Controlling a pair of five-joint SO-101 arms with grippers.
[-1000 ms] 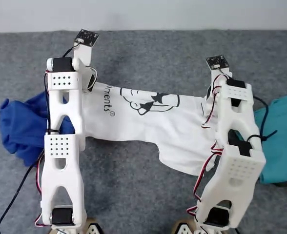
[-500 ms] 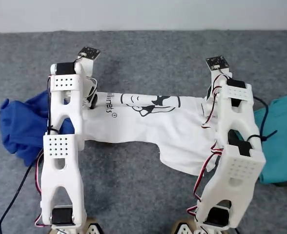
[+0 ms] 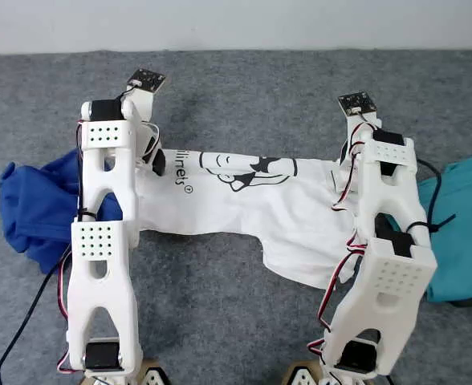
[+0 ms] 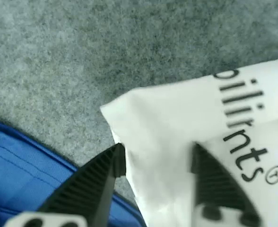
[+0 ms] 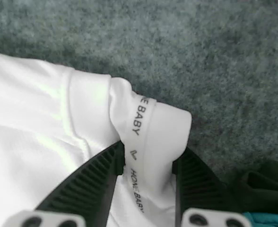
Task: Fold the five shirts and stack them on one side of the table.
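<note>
1. Now my left claw lets go of a folded edge of the white shirt.
2. My right claw stands part open over its collar.
3. The shirt lies stretched across the grey surface, between a blue shirt and a teal shirt.

place: robot lab bench | signs: two white arms, bare wiring, grey felt tabletop, plain wall

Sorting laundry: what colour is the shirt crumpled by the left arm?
Solid blue cloth shirt, best in high view.
</note>
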